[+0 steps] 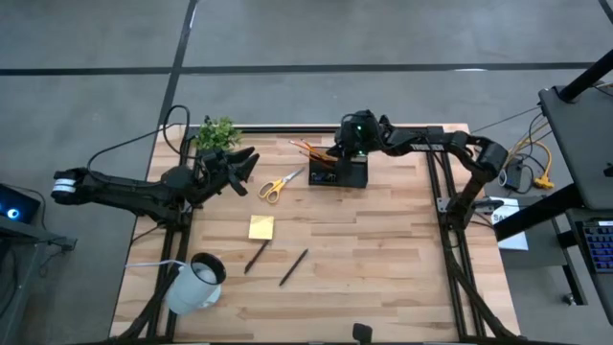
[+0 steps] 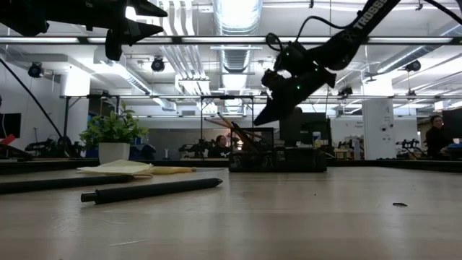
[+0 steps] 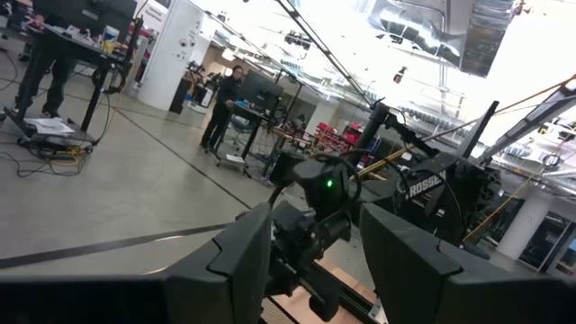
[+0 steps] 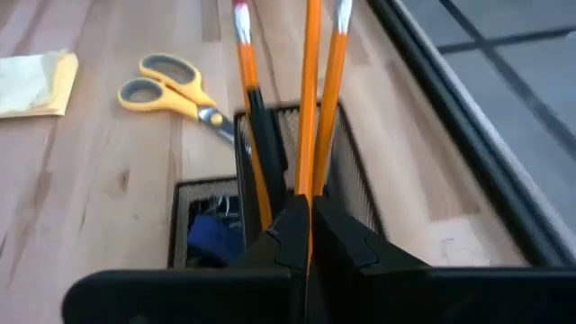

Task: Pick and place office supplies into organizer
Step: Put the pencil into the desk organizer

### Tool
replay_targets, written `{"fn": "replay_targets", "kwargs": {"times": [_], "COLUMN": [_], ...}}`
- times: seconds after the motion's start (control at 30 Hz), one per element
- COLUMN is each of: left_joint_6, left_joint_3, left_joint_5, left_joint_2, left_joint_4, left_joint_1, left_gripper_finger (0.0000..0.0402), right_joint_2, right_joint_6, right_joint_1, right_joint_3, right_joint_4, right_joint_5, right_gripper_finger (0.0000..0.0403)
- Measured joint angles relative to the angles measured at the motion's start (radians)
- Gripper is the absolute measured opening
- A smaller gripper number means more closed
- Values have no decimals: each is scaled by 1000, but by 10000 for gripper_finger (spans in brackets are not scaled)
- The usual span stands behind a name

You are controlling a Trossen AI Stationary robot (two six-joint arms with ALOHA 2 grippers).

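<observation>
The black mesh organizer (image 1: 337, 172) stands at the table's far middle, with three orange pencils (image 4: 310, 90) leaning up out of its pen compartment and something blue (image 4: 211, 238) in a lower one. My right gripper (image 4: 306, 216) hovers shut just above it, its tips at the middle pencil's shaft. Yellow-handled scissors (image 1: 278, 184), a yellow sticky-note pad (image 1: 261, 227) and two dark pens (image 1: 257, 256) (image 1: 293, 267) lie flat on the wood. My left gripper (image 1: 251, 163) waits open, raised at the far left, pointing toward the organizer. My right gripper comes slanting down from the table's right side, its shut fingertips (image 4: 292, 229) in line with the middle pencil (image 4: 306, 171). That pencil stands in the organizer. I cannot tell whether the tips touch it or only stand in front of it.
A small green plant (image 1: 217, 132) stands at the far left corner, close behind my left gripper. A white mug (image 1: 196, 283) lies tipped at the near left. The near right half of the table is bare wood. People show in the room beyond.
</observation>
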Motion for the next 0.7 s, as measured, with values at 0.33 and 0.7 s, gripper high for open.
{"fn": "replay_targets", "kwargs": {"times": [0.33, 0.7], "left_joint_6": [0, 0], "left_joint_3": [0, 0], "left_joint_5": [-3, -12], "left_joint_2": [0, 0], "left_joint_4": [0, -1], "left_joint_1": [0, 0], "left_gripper_finger": [157, 157], "right_joint_2": [11, 133], "right_joint_6": [-101, -174], "right_joint_1": [1, 10], "right_joint_3": [194, 358], "right_joint_4": [-248, -456], "right_joint_5": [58, 45], "right_gripper_finger": [8, 8]}}
